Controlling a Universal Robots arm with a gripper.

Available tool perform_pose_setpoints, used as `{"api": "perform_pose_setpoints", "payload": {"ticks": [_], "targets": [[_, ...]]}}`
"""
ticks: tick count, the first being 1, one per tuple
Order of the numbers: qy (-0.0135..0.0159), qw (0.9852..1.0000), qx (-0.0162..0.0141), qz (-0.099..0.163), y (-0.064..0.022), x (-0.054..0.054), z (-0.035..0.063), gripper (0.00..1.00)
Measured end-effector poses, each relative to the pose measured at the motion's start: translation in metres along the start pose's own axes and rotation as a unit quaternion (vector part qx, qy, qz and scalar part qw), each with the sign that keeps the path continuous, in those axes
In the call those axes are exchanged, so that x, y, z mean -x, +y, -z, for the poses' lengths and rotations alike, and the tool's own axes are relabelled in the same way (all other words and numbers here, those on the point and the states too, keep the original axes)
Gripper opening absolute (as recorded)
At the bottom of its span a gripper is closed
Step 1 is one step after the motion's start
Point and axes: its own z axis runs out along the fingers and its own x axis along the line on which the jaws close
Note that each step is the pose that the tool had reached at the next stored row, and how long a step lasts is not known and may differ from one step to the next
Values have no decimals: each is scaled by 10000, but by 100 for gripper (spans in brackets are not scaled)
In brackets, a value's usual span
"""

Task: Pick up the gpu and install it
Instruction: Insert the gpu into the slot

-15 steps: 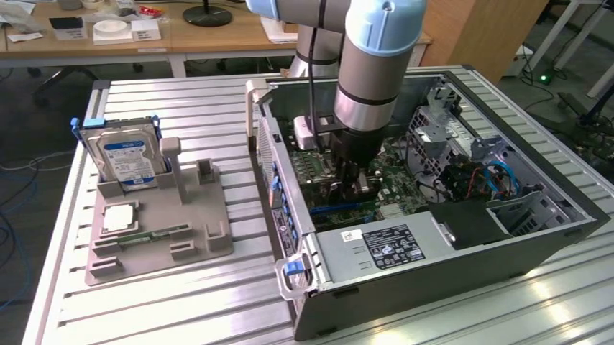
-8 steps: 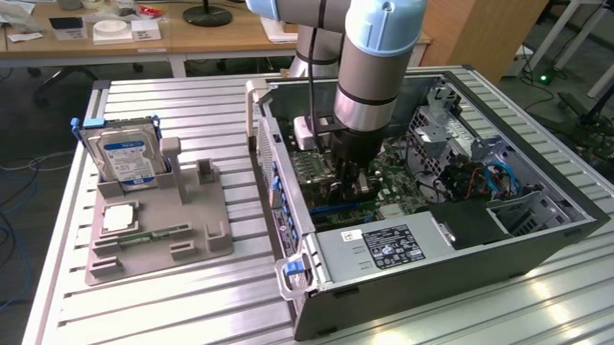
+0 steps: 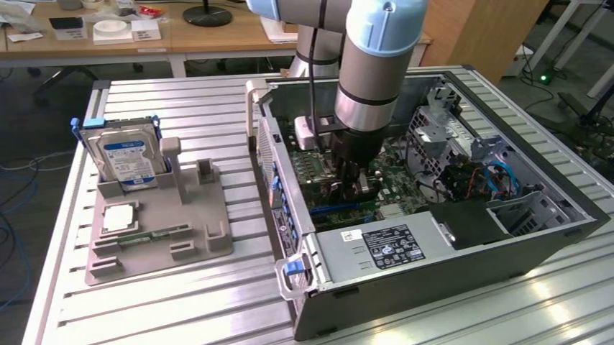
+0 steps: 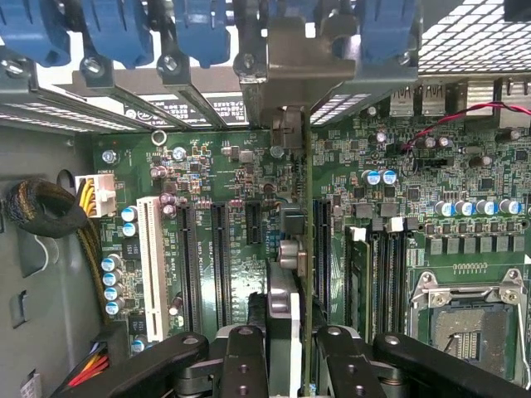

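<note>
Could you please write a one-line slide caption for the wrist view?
Gripper holding the gpu edge-on over the motherboard's expansion slots.

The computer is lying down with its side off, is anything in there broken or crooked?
Nothing looks broken. The computer case lies open on the table, and the gripper holds the gpu upright, on edge over the green motherboard. The hard drive stands in its grey holder.

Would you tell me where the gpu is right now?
The gpu is held edge-on in the gripper inside the open computer case, directly over the motherboard's expansion slots.
</note>
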Motion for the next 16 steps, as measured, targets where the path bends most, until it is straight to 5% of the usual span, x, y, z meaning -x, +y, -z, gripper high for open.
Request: {"api": "perform_pose_setpoints", "payload": {"ticks": [16], "targets": [[1, 10000, -18, -10, 1, 13, 3, 28]]}}
